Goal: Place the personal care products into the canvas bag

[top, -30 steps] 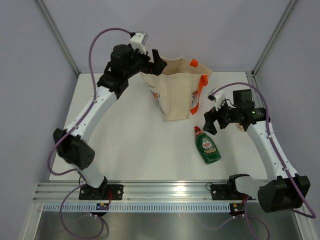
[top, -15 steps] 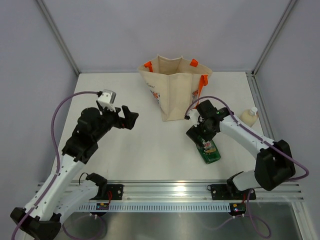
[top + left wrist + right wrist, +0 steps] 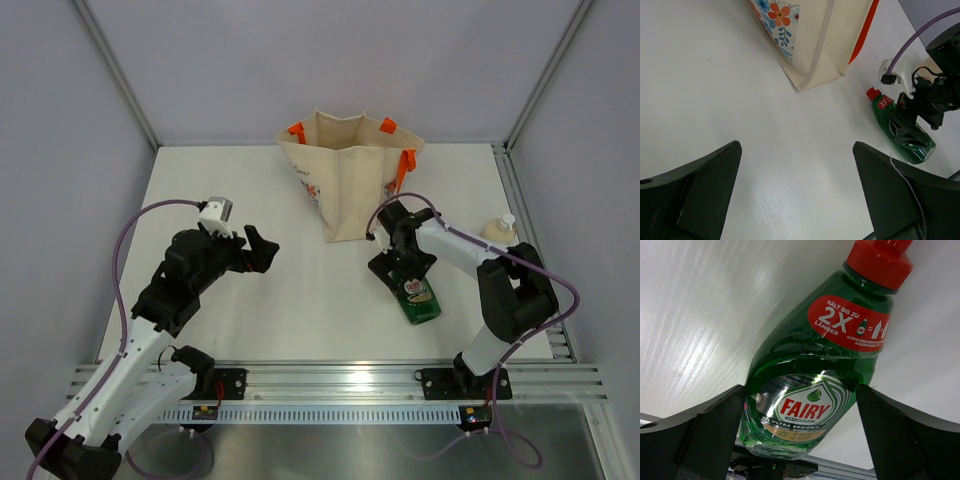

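The canvas bag (image 3: 350, 190) stands upright at the back centre, beige with orange handles and a flower print (image 3: 779, 15). A green red-capped bottle (image 3: 424, 302) lies flat on the table in front of it, to the right. My right gripper (image 3: 402, 268) is down over the bottle (image 3: 810, 385), open. Its fingers (image 3: 705, 435) straddle the label end and sit close against both sides. My left gripper (image 3: 268, 250) hangs open over bare table left of the bag, with nothing between its fingers (image 3: 700, 190). A small beige bottle with a white top (image 3: 497, 232) stands at the right.
Metal frame posts stand at the table's back corners, and an aluminium rail (image 3: 330, 382) runs along the near edge. The right arm's cable (image 3: 395, 198) loops close to the bag's orange handle. From the left wrist, the bag's bottom corner (image 3: 799, 86) rests on the white tabletop.
My left arm has pulled back from the bag's top rim to high over the left-middle table. My right gripper has turned and come down over the green bottle.
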Robot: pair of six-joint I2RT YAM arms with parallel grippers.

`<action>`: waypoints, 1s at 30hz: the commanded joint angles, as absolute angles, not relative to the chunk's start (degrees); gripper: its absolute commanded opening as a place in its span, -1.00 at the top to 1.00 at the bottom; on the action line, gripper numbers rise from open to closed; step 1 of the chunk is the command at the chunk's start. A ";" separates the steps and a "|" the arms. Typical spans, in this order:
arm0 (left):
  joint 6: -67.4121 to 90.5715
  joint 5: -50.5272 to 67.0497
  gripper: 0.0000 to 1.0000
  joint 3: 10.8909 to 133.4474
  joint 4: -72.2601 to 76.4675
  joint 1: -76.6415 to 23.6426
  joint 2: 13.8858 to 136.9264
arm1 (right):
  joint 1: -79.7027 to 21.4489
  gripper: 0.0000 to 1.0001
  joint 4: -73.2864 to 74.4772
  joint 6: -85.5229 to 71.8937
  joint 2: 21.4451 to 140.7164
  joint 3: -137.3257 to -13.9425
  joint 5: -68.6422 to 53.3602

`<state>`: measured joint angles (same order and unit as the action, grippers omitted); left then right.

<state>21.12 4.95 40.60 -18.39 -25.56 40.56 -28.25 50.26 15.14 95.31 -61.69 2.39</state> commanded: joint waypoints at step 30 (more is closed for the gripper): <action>22.76 10.28 -0.97 39.55 -13.80 -25.66 37.88 | -25.22 -0.99 47.20 14.43 91.21 -67.15 -3.07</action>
<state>22.52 8.67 39.70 -16.78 -25.56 37.93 -25.43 52.42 16.36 90.17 -65.52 2.39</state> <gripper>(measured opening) 0.985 0.993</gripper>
